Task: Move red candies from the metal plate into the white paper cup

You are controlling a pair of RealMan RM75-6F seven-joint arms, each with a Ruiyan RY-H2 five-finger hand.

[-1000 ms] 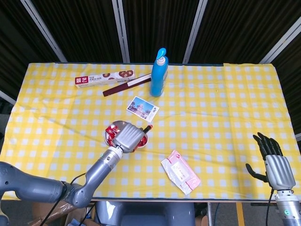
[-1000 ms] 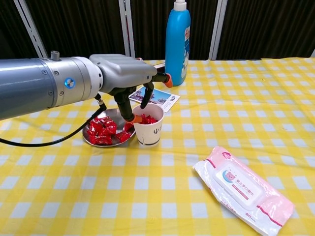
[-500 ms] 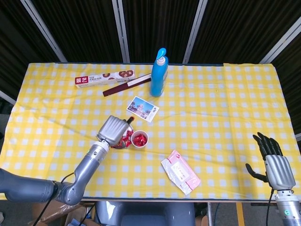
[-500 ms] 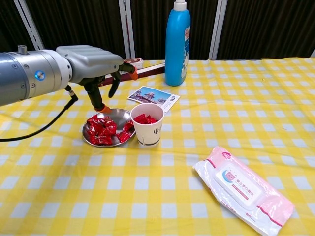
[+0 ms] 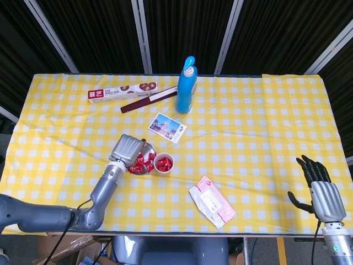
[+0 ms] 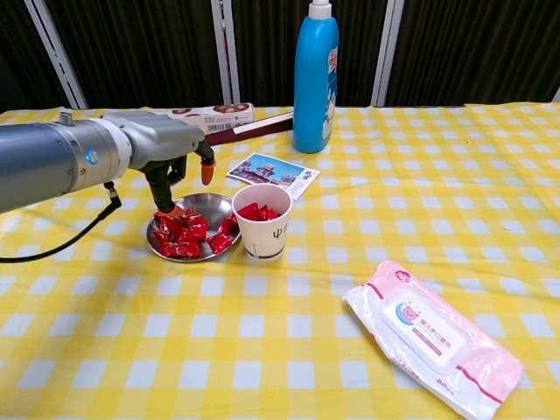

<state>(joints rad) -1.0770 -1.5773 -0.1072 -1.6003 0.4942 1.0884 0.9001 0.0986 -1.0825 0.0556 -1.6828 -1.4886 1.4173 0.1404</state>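
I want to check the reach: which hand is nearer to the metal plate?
Left. The left hand hovers over the metal plate; the right hand waits at the table's far right edge.

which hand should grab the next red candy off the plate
Left. The left hand hangs right over the candies on the metal plate, beside the cup. The right hand hovers at the right table edge.

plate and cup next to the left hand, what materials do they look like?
Plate: bare metal, probably steel; shiny grey surface with reflections. Cup: matte white paper by the look, thin rolled rim, small printed mark on the side.
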